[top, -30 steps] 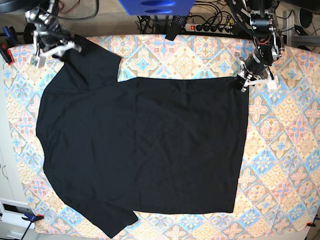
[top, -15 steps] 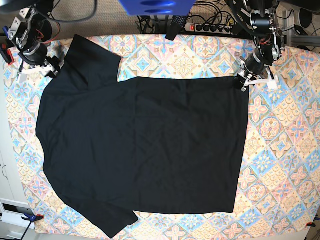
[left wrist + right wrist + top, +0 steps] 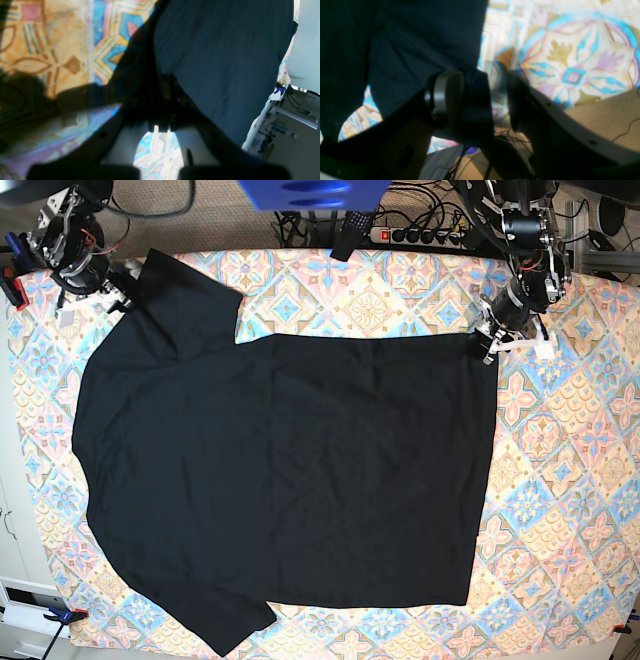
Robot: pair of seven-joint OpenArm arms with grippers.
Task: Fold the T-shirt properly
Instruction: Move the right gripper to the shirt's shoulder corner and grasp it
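Left wrist: tool [image 3: 163, 110] tips dark, T-shirt [image 3: 220, 57] grip unclear.

The right gripper [image 3: 95, 298] now sits at the shirt's [image 3: 290, 470] upper sleeve edge, back from its lower, outer spot.

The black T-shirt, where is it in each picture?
Base view: the black T-shirt lies flat, covering the middle of the table.
Left wrist view: it fills the upper right.
Right wrist view: it fills the upper left.
Shared landmark: the colourful patterned tablecloth beneath it.
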